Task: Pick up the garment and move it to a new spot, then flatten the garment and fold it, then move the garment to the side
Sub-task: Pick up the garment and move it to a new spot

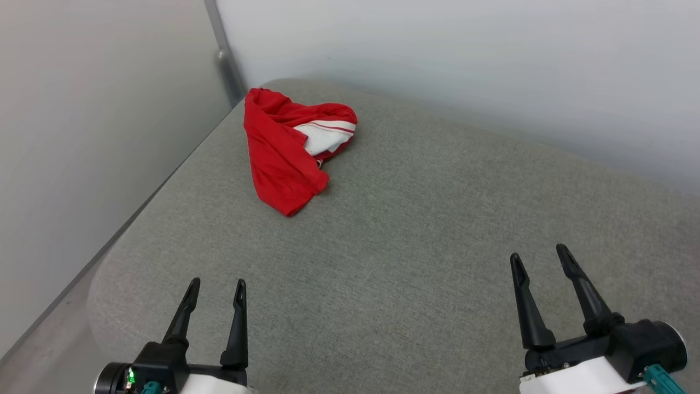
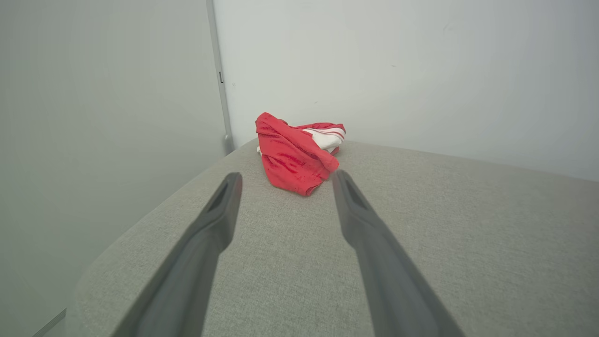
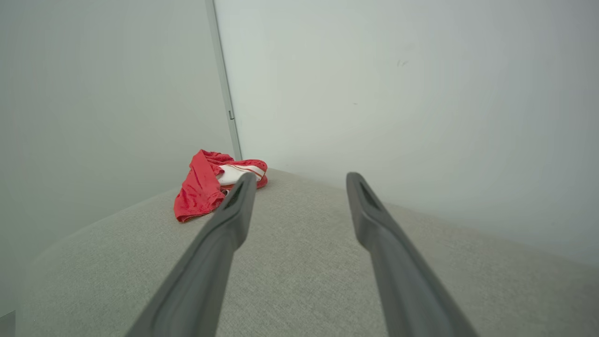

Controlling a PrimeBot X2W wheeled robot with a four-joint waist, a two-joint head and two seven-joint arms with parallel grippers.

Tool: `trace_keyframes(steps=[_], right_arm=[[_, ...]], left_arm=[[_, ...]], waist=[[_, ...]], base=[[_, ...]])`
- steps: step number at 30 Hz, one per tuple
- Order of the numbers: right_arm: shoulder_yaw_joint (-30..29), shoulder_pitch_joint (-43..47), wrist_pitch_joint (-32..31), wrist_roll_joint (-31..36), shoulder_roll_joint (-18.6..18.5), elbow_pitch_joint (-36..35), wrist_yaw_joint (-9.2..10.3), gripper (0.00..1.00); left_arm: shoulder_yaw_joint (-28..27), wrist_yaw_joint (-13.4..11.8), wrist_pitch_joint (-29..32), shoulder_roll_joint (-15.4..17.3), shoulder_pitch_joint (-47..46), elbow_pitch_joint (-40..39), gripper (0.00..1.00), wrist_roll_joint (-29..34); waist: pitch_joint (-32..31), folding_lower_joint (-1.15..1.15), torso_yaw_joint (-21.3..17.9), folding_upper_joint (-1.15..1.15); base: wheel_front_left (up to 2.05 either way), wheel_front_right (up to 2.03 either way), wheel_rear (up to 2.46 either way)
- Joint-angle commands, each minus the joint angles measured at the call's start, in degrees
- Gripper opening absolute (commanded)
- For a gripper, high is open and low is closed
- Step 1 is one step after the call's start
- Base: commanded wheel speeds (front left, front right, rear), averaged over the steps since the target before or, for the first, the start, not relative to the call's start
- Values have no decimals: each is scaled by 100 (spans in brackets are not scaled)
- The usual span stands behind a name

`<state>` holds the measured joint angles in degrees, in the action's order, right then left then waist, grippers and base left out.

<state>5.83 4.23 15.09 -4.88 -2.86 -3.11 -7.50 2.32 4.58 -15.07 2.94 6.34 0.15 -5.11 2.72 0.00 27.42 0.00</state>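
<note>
The garment (image 1: pixel 281 164) is a red shirt crumpled in a heap, with a white sleeve and red stripe trim showing on its upper side. It lies on the far left part of a grey fabric cushion (image 1: pixel 415 219), close to the cushion's left edge and near the corner where two pale walls (image 1: pixel 437 54) meet at a thin metal post (image 1: pixel 227 60). The left claw (image 1: pixel 217 283) hovers over the near left of the cushion, fingers spread wide and empty, well apart from the garment. The right claw (image 1: pixel 539 253) hovers at the near right, also wide and empty
</note>
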Motion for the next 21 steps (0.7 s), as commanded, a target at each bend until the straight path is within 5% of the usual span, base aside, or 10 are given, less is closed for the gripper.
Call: trace_keyframes(steps=[1, 9, 14, 21], right_arm=[[-13, -115, 12, 85, -3, -74, 2, 100], [-114, -336, -3, 581, -4, -454, 2, 100], [-122, -518, -106, 821, -55, -780, 2, 100], [-163, -757, -242, 1026, -169, -1157, 2, 100]], left_arm=[[-6, 75, -16, 4, -239, 104, 100, -20], [45, 262, 18, 427, -1581, 932, 100, -422], [376, 286, 450, 1082, -2593, 1383, 100, -736], [1025, 287, 1888, 2418, -4237, 1991, 100, -1892]], waist=[[331, 0, -198, 0], [1291, 0, -607, 0], [1779, 0, -823, 0], [2399, 0, -1226, 0]], base=[[0, 0, 0], [0, 0, 0], [0, 0, 0], [0, 0, 0]])
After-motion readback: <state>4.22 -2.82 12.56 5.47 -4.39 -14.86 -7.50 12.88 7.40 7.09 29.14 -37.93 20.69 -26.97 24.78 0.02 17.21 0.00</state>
